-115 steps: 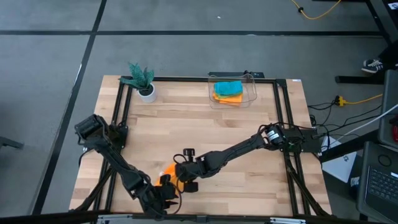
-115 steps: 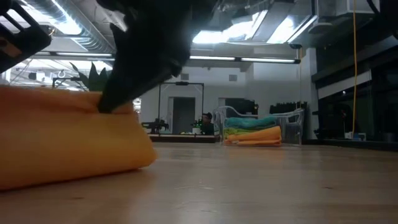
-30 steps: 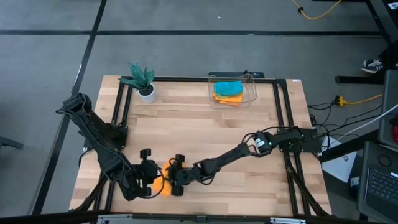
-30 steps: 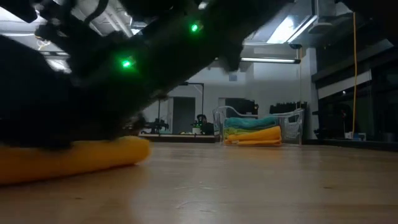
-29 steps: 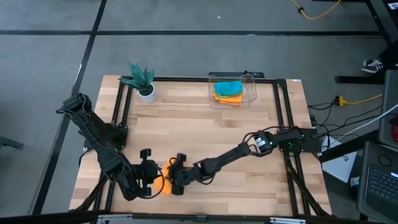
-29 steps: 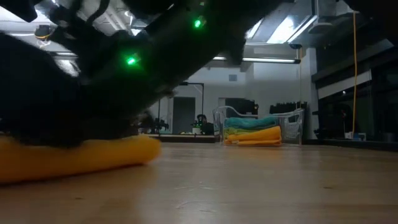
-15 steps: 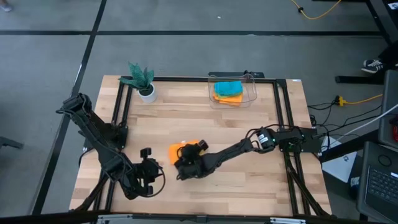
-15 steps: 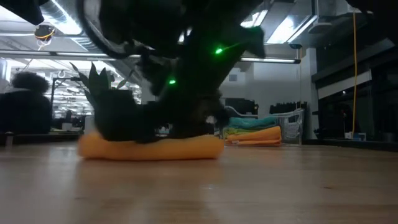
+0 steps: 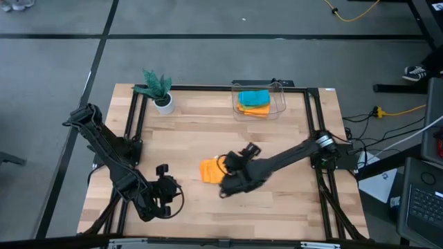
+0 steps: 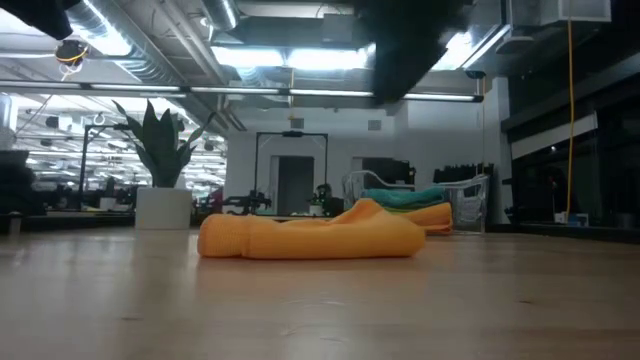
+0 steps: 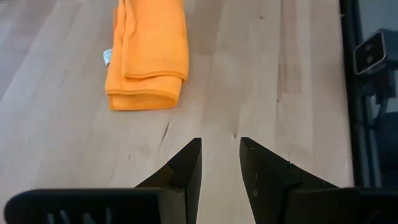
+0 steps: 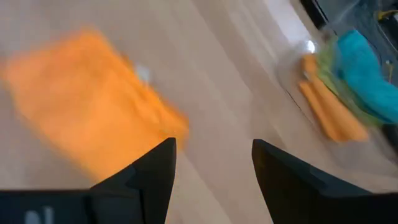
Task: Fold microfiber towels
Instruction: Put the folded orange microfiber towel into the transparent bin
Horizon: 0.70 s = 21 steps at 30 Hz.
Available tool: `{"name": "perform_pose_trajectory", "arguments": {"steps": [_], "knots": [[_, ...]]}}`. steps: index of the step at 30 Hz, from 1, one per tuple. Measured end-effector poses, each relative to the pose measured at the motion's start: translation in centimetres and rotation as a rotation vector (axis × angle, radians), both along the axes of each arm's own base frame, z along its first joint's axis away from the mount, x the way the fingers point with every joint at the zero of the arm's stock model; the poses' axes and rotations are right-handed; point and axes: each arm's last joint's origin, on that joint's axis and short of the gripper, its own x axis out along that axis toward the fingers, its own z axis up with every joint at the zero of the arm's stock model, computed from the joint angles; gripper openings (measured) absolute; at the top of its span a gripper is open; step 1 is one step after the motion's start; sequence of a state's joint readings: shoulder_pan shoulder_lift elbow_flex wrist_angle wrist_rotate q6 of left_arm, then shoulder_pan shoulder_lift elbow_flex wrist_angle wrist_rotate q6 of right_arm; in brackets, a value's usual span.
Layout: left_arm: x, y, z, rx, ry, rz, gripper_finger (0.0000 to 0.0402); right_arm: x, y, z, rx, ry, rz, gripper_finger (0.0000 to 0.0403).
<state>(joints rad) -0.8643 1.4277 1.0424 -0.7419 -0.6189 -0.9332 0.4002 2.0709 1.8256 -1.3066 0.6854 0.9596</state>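
A folded orange towel [image 9: 210, 170] [image 10: 312, 238] [image 11: 149, 56] lies flat on the wood near the table's middle. My right gripper [image 9: 232, 169] [image 12: 214, 162] hovers open just to the right of it and above it, with nothing between its fingers. My left gripper [image 9: 166, 192] [image 11: 221, 162] waits open near the front left, with the towel ahead of its fingertips and bare wood between them. Other folded towels, teal on top of orange [image 9: 253, 101], lie stacked in a clear bin [image 9: 280, 104].
A small plant in a white pot [image 9: 160, 93] stands at the far left. The clear bin [image 10: 470, 200] stands at the far edge, right of centre. A black frame [image 9: 135, 124] runs around the tabletop. Bare wood lies in front of and to the right of the orange towel.
My right gripper has carried or slid the folded orange towel from the front left, beside my left gripper, toward the table's middle. It has then come off the towel and risen. The towel now lies flat and free.
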Motion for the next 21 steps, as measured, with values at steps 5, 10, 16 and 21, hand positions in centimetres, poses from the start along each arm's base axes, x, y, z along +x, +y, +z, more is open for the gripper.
{"name": "perform_pose_trajectory", "arguments": {"steps": [5,10,16,21], "knots": [[1.4,-0.2,-1.1,0.012,0.006,0.013,0.0101,-3.5,-0.3,2.8,-0.094,0.176,0.064,0.0213],[3.5,-0.2,-3.3,0.102,0.043,-0.016,0.0101,-3.9,0.2,2.7,-0.16,0.178,0.194,0.0213],[5.5,0.9,-4.5,0.107,0.073,0.027,0.0105,-2.4,1.5,-2.6,0.029,0.168,0.449,0.0213],[6.8,2.4,-4.4,0.067,0.069,0.08,0.0129,-1.0,2.6,-6.5,0.118,-0.025,0.677,0.0213]]}}
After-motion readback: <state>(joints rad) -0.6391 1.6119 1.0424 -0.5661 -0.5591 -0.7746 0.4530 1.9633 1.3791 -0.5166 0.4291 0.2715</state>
